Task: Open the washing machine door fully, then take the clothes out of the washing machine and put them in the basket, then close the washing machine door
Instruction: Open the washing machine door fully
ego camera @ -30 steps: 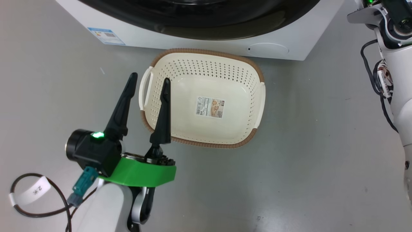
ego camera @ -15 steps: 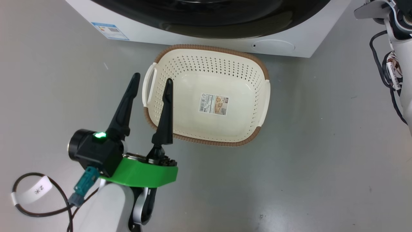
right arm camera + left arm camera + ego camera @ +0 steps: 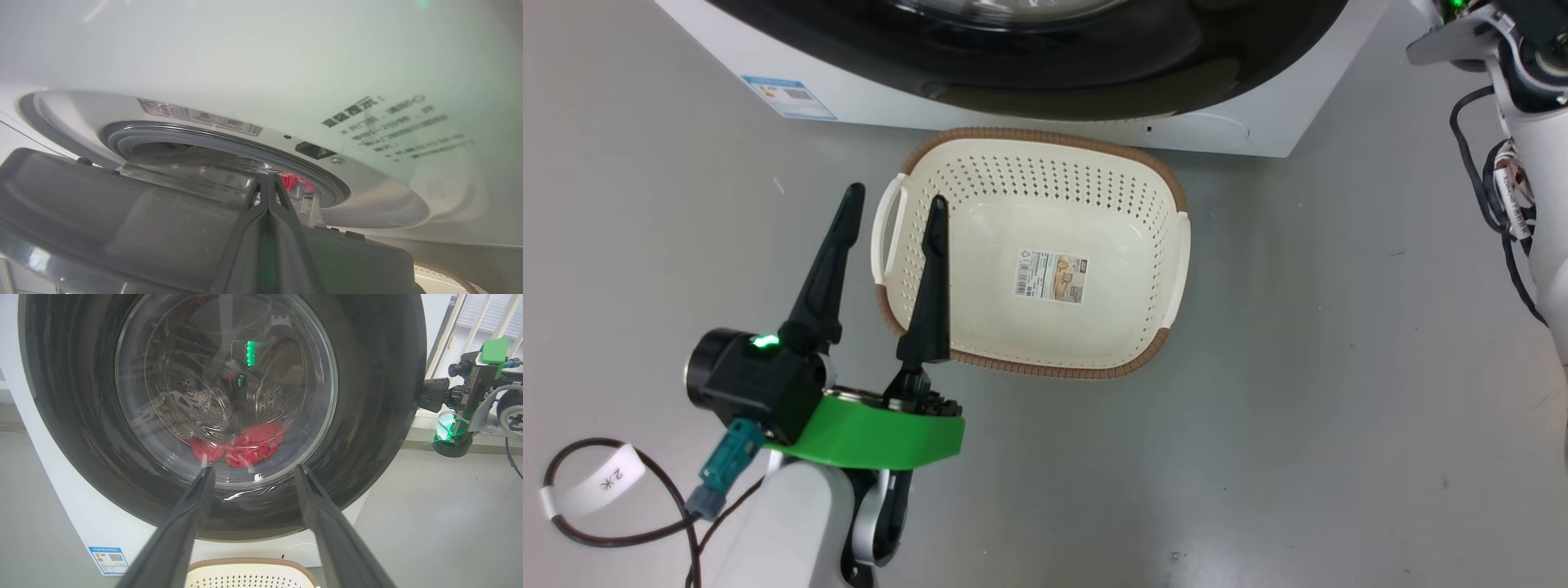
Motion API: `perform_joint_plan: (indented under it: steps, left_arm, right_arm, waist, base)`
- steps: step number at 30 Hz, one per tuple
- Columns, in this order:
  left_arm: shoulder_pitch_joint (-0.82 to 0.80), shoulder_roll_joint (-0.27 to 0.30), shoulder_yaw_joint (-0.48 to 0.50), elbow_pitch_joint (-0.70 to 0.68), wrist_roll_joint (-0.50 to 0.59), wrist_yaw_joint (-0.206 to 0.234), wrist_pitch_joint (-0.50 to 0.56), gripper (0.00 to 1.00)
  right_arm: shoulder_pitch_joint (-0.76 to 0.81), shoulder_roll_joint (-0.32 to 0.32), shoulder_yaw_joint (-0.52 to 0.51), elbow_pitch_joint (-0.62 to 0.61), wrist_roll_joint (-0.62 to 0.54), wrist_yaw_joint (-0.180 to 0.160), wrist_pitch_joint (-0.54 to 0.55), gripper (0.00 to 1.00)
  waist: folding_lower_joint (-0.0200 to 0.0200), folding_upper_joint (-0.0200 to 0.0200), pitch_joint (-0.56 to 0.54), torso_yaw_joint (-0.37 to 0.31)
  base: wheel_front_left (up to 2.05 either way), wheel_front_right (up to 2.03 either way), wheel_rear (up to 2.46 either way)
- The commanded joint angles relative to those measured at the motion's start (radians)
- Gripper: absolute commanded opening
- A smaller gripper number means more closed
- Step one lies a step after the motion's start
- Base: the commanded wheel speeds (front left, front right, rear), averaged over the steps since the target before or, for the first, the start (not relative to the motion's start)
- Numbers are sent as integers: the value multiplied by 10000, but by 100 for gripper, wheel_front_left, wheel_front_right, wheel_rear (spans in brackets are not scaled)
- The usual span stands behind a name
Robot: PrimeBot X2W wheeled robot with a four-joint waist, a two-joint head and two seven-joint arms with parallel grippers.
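**Door ajar, laundry waiting.** The large round glossy black washing machine door stands a little way off the big white front-loading washing machine. It is not yet fully open. Seen from the right wrist, a wedge of space shows between the door's grey inner face and the grey rubber ring.

The right gripper is pinched tight on nothing, its paired tips reaching into that gap at the door's free edge. The bright red soft clothes lie at the bottom of the perforated steel drum, behind the bulging glass. The small cream-white perforated plastic basket sits empty on the grey floor, hard against the foot of the machine's front. The left gripper hovers with fingers spread wide and holding nothing, above the basket's left handle.

The step in hand looks to be the swing-out. It would go best with the closed fingers kept behind the door's rim, the pull following the curve of the hinge rather than a straight line. The tips should stay off the glass bowl. The left arm seems to lie toward the hinge side, so it would be wise to hold it low and back.
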Motion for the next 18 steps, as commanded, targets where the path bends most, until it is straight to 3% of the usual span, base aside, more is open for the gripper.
perform_joint_plan:
  steps: [1,18]
  left_arm:
    - [-81,189,336,-207,-90,-14,-76,100]
    - [156,189,433,-30,-124,-1,-76,100]
  right_arm:
    - [148,636,286,-431,71,94,194,0]
    - [1189,833,363,-917,399,94,859,0]
  waist:
    - [0,-1,-36,-24]
    - [0,-1,-729,-141]
  base:
    - [0,0,0]
    - [0,0,0]
